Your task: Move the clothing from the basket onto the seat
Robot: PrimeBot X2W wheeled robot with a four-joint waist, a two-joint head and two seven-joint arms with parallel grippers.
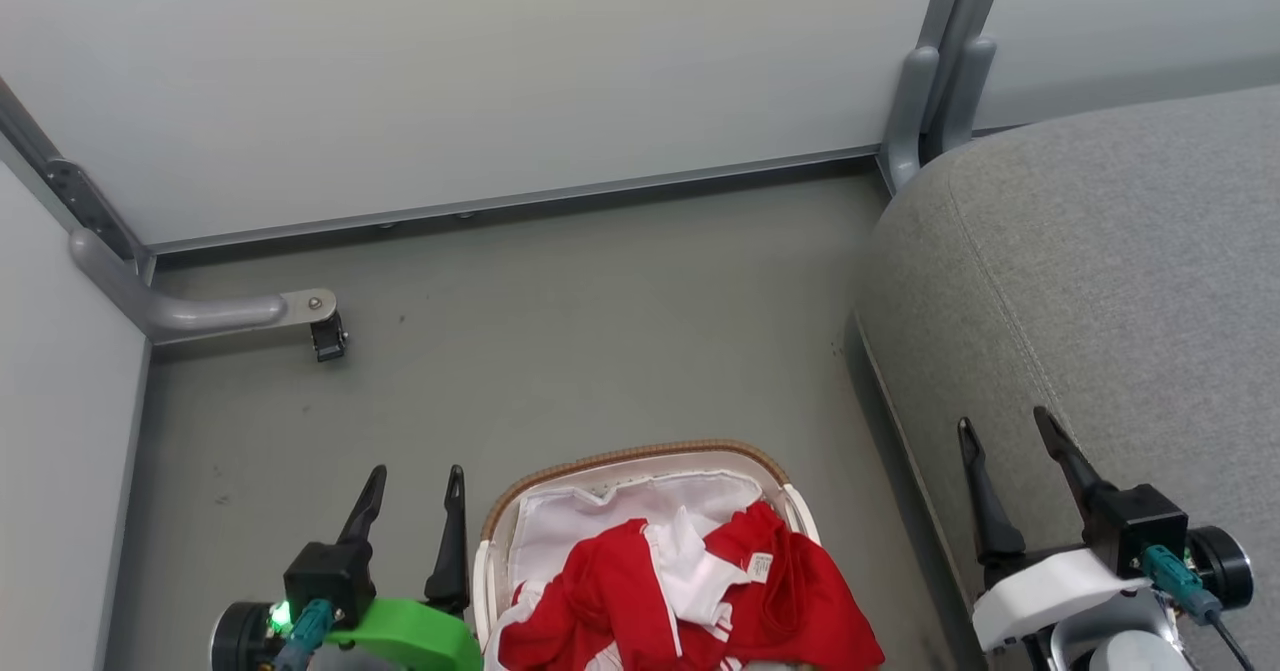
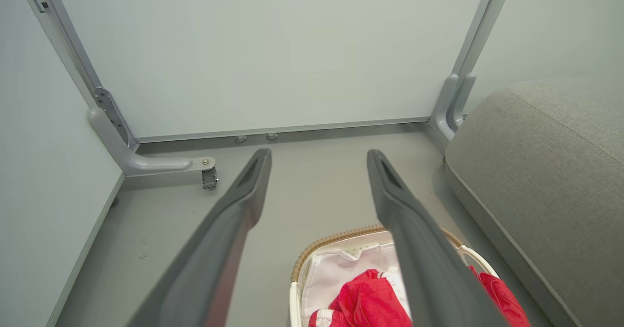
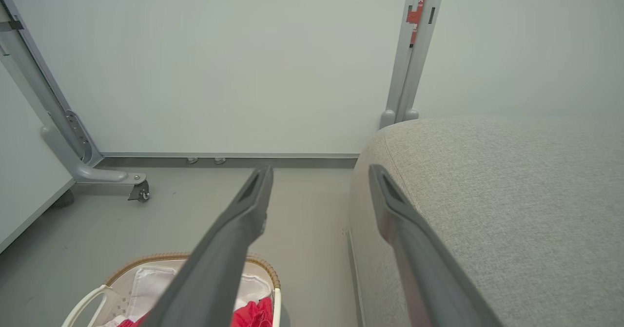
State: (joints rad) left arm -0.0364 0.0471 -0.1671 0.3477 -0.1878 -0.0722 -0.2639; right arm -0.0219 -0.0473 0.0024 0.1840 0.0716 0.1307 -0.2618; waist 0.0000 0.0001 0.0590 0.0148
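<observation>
Red clothing (image 1: 690, 596) with white stripes and a small label is heaped in the white basket (image 1: 620, 461) on the floor at the bottom centre of the head view, over its white liner. The grey seat (image 1: 1100, 281) fills the right side. My left gripper (image 1: 415, 486) is open just left of the basket, holding nothing. Over the seat's front edge my right gripper (image 1: 1005, 431) is open and empty too. The left wrist view shows the clothing (image 2: 370, 298) in the basket (image 2: 336, 234) below the fingers. The right wrist view shows the basket (image 3: 146, 261) lower left and the seat (image 3: 512, 195) to the right.
Pale partition walls close the back and left. A metal foot with a caster (image 1: 328, 336) juts onto the grey floor at the left. A grey post (image 1: 930, 101) stands at the corner behind the seat. Bare floor (image 1: 600, 331) lies beyond the basket.
</observation>
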